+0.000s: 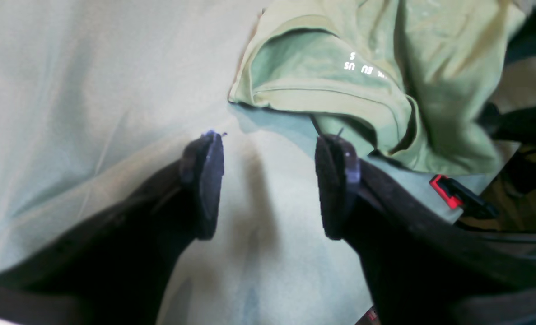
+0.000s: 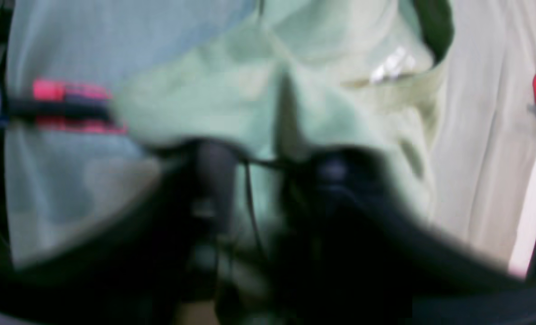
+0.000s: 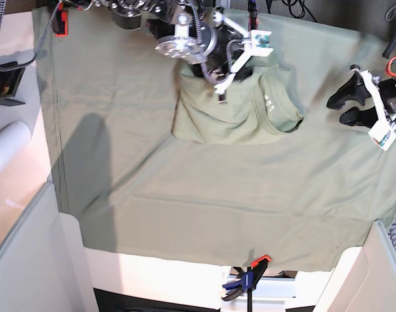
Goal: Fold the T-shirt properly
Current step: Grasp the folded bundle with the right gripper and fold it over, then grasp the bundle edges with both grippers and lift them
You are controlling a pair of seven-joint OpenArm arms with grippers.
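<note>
Covering most of the table is a large flat sage-green cloth (image 3: 204, 208) w/ a stitched hem. On it, toward the far edge, sits the pale sage-green short-sleeved cotton T-shirt (image 3: 240, 110), bunched into a rumpled heap, ribbed round neck facing right in the base view, small white label print showing inside the collar.

Right gripper (image 3: 227, 71) is down on the far part of the shirt; right wrist view is heavily blurred, black fingers close together w/ green fabric bunched round them, but can't tell if they actually pinch it.

Left gripper (image 1: 270, 180) hovers over bare cloth just beside the collar, jaws wide apart, nothing between them, not touching the shirt.

Red-and-black clamp (image 1: 459, 196) grips the cloth edge near the shirt. Blue-and-orange clamp (image 3: 248, 279) at the near table edge. White paper roll (image 3: 6, 149) lies well apart, off the cloth's side.
</note>
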